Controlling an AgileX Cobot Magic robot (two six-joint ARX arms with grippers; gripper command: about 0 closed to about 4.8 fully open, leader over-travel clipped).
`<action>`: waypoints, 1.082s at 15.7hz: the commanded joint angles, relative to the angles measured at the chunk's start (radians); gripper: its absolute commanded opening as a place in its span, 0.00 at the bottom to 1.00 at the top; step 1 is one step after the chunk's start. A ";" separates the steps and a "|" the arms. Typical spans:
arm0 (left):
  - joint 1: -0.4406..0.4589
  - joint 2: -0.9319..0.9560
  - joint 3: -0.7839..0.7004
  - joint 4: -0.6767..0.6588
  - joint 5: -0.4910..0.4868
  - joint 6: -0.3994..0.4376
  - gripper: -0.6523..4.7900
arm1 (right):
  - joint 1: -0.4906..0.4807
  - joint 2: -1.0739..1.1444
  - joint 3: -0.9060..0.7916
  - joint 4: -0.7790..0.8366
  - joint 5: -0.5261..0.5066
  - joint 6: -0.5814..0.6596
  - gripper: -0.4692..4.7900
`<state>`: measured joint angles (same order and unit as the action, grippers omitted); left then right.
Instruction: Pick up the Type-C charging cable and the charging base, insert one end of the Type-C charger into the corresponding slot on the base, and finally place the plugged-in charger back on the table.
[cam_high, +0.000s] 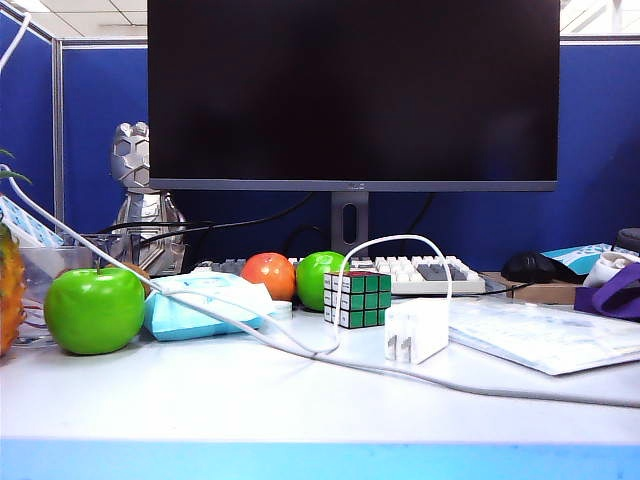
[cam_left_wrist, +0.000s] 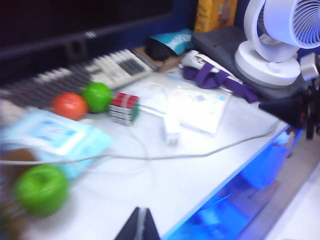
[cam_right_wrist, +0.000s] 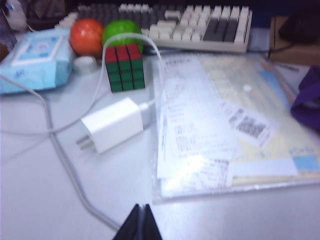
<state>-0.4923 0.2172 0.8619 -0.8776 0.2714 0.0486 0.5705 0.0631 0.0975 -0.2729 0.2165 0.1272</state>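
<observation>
Left gripper (cam_left_wrist: 139, 225) and right gripper (cam_right_wrist: 140, 222) are mostly cropped.

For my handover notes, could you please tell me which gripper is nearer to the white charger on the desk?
Right. The right gripper, jaws shut, hovers short of the charger. The left gripper, also shut, hangs farther back, above the desk's front edge.

Each end effector (cam_left_wrist: 139, 225) (cam_right_wrist: 139, 223) shows two black, wedge-shaped fingers pressed together.

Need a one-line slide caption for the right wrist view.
Shut right tool above table; Type-C charging cable plugged into charging base beside Rubik's cube.
</observation>
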 joint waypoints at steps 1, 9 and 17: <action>0.000 0.001 -0.223 0.372 0.054 -0.054 0.11 | 0.000 -0.048 -0.057 -0.007 0.032 0.008 0.09; 0.000 0.008 -0.594 0.783 0.091 -0.113 0.11 | 0.000 -0.050 -0.056 -0.006 0.013 0.022 0.11; 0.000 -0.017 -0.845 0.896 -0.148 -0.085 0.11 | 0.000 -0.050 -0.056 -0.006 0.013 0.022 0.11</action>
<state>-0.4923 0.2192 0.0315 -0.0257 0.1471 -0.0555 0.5709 0.0132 0.0452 -0.2752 0.2317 0.1452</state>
